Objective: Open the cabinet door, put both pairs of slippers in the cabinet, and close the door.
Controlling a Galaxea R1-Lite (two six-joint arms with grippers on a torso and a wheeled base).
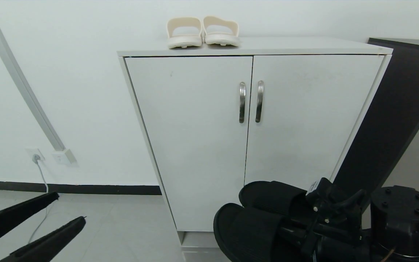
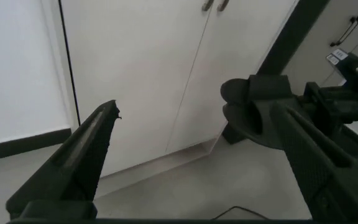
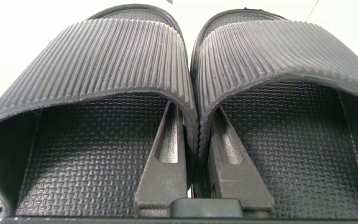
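Lower right, the right gripper [image 3: 194, 113] pinches the ribbed black slippers [image 1: 264, 214] together (one finger inside each). Lower left, the left gripper [image 1: 70, 206] gapes wide. Smooth cream slippers [image 1: 203, 32] top the closed white cabinet [image 1: 195, 145].

Ribbed matt black slippers [image 3: 129, 62], matt white cabinet [image 1: 195, 145], shiny metal handles [image 1: 242, 102]
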